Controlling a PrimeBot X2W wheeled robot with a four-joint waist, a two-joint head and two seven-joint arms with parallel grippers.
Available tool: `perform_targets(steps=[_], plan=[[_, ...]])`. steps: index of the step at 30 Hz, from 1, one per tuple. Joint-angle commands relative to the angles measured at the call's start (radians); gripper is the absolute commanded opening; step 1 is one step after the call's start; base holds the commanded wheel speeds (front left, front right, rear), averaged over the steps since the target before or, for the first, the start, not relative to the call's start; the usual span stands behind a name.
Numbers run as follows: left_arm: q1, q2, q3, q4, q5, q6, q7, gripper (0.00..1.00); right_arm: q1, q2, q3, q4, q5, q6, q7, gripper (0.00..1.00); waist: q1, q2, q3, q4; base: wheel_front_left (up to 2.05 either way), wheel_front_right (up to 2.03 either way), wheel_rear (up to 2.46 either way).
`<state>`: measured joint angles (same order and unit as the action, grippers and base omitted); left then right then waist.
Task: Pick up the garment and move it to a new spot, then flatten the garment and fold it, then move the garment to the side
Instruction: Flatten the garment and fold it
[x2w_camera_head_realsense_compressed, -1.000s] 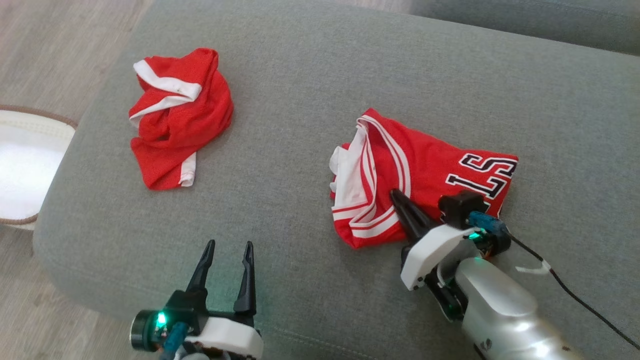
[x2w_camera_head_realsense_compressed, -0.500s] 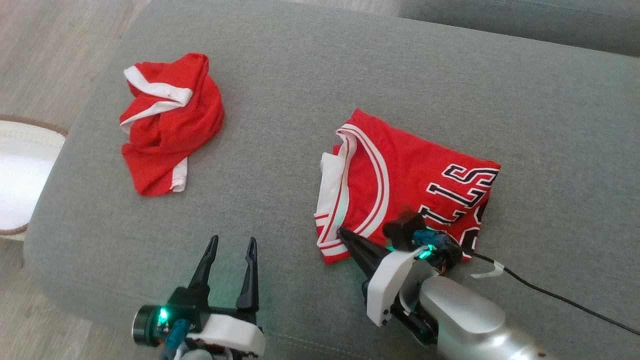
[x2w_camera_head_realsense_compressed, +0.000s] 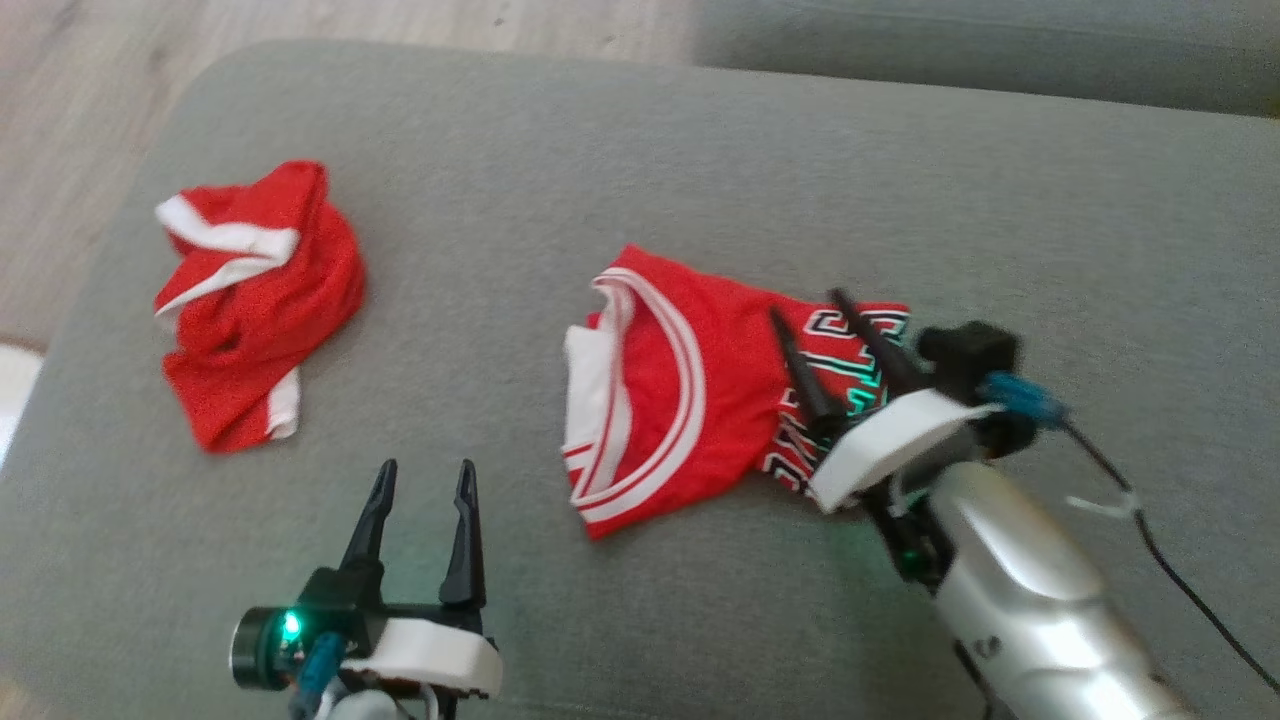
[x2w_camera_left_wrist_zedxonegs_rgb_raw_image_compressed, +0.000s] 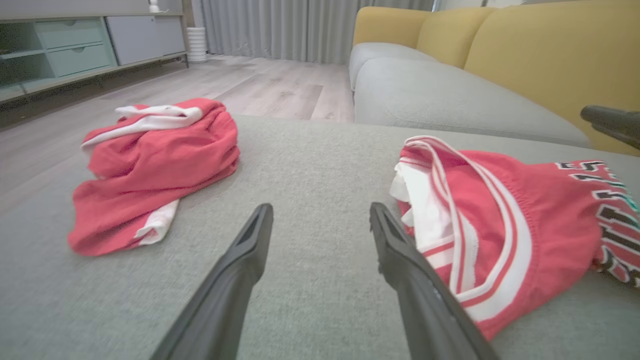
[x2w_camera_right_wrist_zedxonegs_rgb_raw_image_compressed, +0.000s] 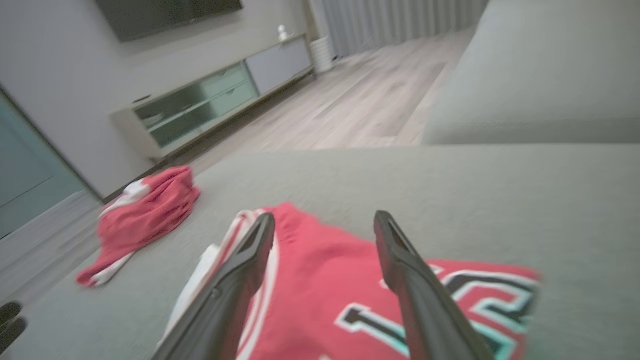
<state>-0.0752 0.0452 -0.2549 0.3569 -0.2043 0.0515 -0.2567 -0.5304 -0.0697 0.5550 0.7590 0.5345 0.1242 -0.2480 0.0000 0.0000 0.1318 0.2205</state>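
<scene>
The garment, a red jersey (x2w_camera_head_realsense_compressed: 680, 400) with white trim and black lettering, lies folded on the grey cushion (x2w_camera_head_realsense_compressed: 600, 180). My right gripper (x2w_camera_head_realsense_compressed: 803, 305) hangs open over its lettered right end, with nothing between the fingers. The right wrist view has the same gripper (x2w_camera_right_wrist_zedxonegs_rgb_raw_image_compressed: 325, 216) spread above the jersey (x2w_camera_right_wrist_zedxonegs_rgb_raw_image_compressed: 325, 280). My left gripper (x2w_camera_head_realsense_compressed: 427, 466) stands open near the cushion's front edge, left of the jersey and apart from it. Seen from the left wrist, its fingers (x2w_camera_left_wrist_zedxonegs_rgb_raw_image_compressed: 321, 207) straddle bare cushion, with the jersey (x2w_camera_left_wrist_zedxonegs_rgb_raw_image_compressed: 525, 220) just to the right.
A second red garment (x2w_camera_head_realsense_compressed: 255, 300) lies crumpled at the cushion's far left (x2w_camera_left_wrist_zedxonegs_rgb_raw_image_compressed: 160, 160). Another grey seat (x2w_camera_head_realsense_compressed: 1000, 50) with yellow backrests (x2w_camera_left_wrist_zedxonegs_rgb_raw_image_compressed: 540, 55) runs behind. Wooden floor (x2w_camera_head_realsense_compressed: 80, 100) borders the left side. A black cable (x2w_camera_head_realsense_compressed: 1180, 580) trails from my right wrist.
My right gripper has opened and let go of the jersey's near edge, then moved right over its lettered end. The head camera has shifted. The left gripper has moved a little.
</scene>
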Motion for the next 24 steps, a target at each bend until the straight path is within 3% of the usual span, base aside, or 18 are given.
perform_targets(steps=[1, 5, 12, 24], plan=[[-0.015, 0.005, 0.043, -0.033, 0.01, -0.001, -0.005, 1.0, 0.041, 0.019, -0.052, -0.048, -0.043, 0.007, -0.013, 1.0, 0.0, 0.0, -0.03, -0.05, 0.0, 0.0, 0.0], [-0.011, 0.005, 0.07, -0.032, 0.023, 0.005, -0.005, 1.0, 0.123, 0.019, -0.22, -0.12, -0.147, 0.007, -0.014, 1.0, 0.0, 0.0, -0.051, -0.109, 0.0, 0.0, 0.0], [0.008, 0.005, 0.116, -0.028, 0.045, 0.014, -0.005, 1.0, 0.225, 0.019, -0.354, -0.196, -0.233, 0.007, -0.014, 1.0, 0.0, 0.0, -0.075, -0.182, 0.0, 0.0, 0.0], [0.084, 0.005, 0.163, -0.032, 0.094, 0.023, -0.005, 1.0, 0.365, 0.019, -0.405, -0.278, -0.293, 0.007, -0.014, 1.0, 0.0, 0.0, -0.118, -0.252, 0.0, 0.0, 0.0]])
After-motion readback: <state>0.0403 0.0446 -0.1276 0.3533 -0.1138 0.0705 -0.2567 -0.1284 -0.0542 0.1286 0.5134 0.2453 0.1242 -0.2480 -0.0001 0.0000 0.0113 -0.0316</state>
